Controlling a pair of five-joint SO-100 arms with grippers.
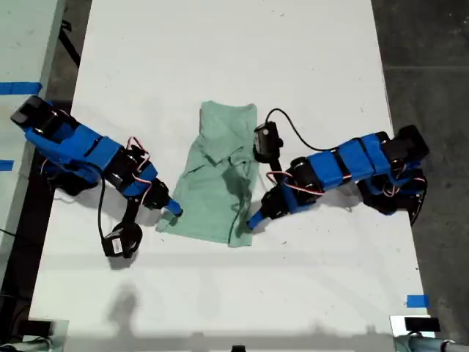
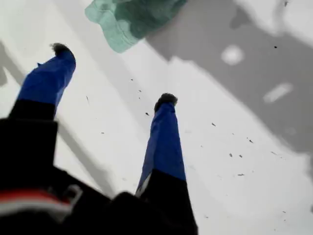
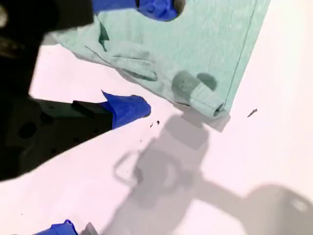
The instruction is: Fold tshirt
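Tshirt (image 1: 220,183) lies part-folded mid-table. In the exterior view, my second gripper (image 3: 150,58) gapes astride its five-o'clock edge; my first gripper (image 2: 113,74) waits spread near seven o'clock. Pinch both layers squarely before lifting.

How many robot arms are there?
2. One arm lies at the exterior view's left of the tshirt, the other arm at that view's right. None seems hidden.

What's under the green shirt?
The white table shows all around the tshirt, so the shirt lies flat on it. It is folded over itself, so only cloth layers show; anything beneath them is covered and can't be seen.
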